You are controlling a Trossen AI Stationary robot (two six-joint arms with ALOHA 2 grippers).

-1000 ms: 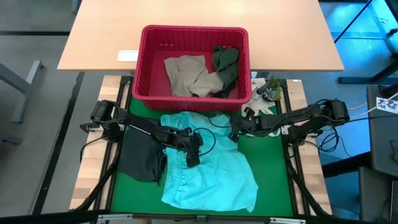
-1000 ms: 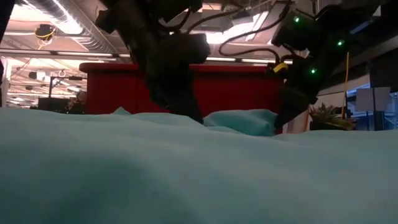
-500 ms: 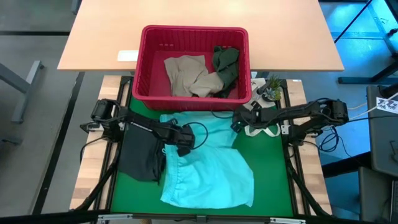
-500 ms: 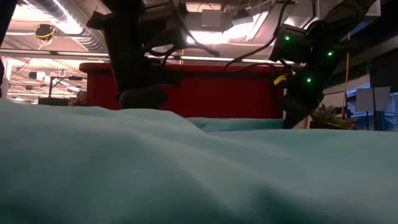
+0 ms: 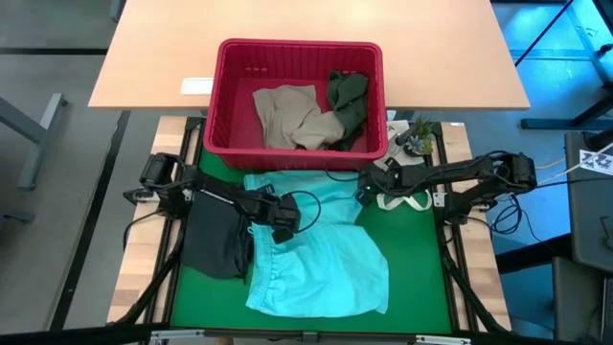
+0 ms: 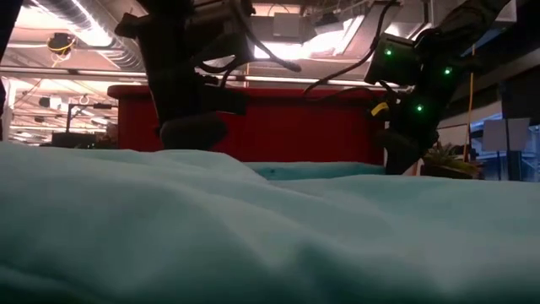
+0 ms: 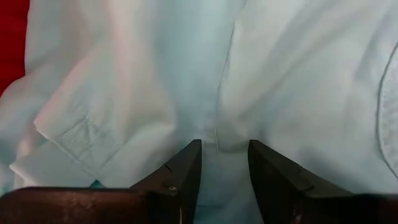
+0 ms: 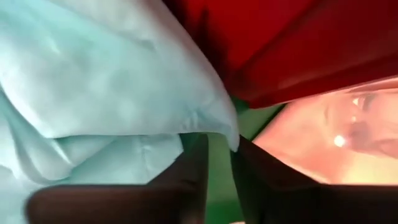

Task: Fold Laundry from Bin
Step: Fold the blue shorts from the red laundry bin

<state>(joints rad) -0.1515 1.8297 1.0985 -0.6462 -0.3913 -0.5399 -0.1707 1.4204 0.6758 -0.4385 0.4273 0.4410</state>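
Laundry in bin, overhead only

Low view: the rumpled light teal cloth garment fills the foreground and hides the lower wall of the red ribbed plastic bin. Both dark arms are cut off by the upper edge. High view: the black cloth garment lies partly beneath the teal one.
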